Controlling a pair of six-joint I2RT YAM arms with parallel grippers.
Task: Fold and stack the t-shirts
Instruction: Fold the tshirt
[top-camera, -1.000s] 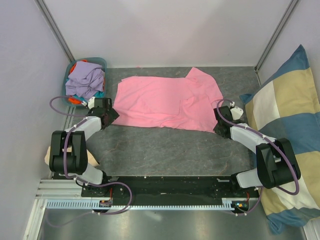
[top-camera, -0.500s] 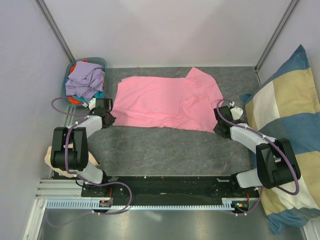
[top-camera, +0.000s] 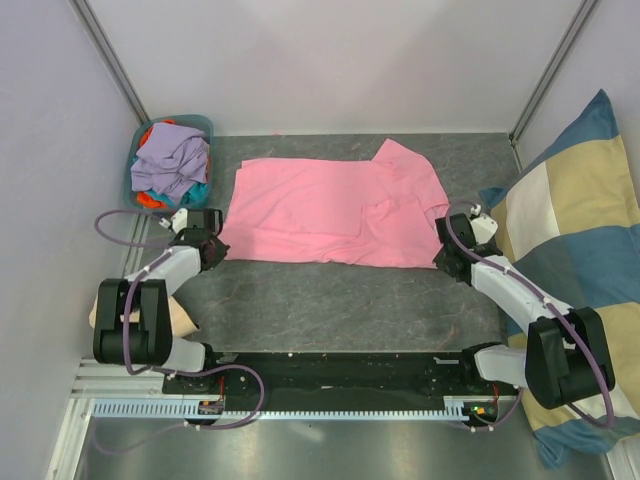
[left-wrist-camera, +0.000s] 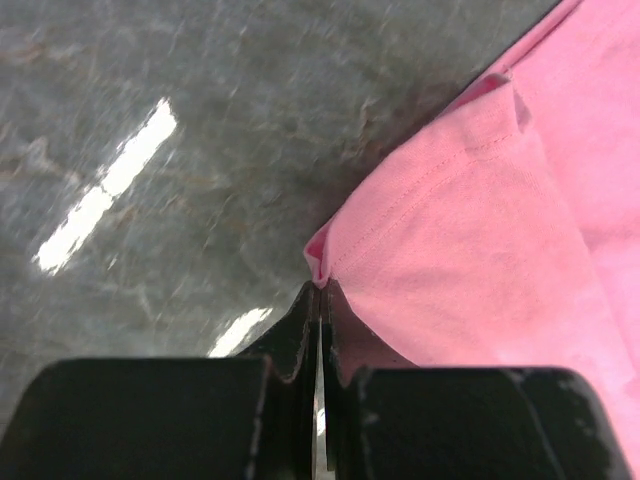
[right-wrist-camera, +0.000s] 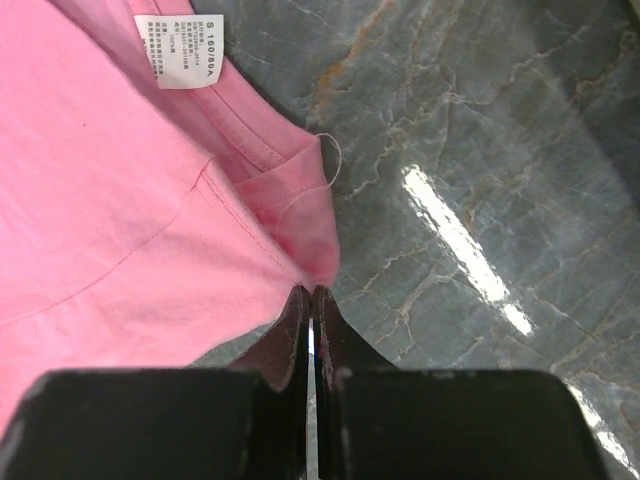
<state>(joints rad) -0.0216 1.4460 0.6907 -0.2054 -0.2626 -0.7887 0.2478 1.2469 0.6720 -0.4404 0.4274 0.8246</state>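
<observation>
Gripping the near corners of the pink t-shirt (top-camera: 320, 205), the left gripper (left-wrist-camera: 320, 298) and right gripper (right-wrist-camera: 310, 296) are clamped shut. Lift both evenly, hem taut, toward the table's (top-camera: 330, 300) near edge.

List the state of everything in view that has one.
pink tee, spread out, wrinkled, both near corners pinched
left end effector, shut on pink tee's corner
right end effector, shut on pink tee's corner
lavender tee, crumpled atop the basket pile
basket, heaped full
cushion, lying flat on the right
</observation>
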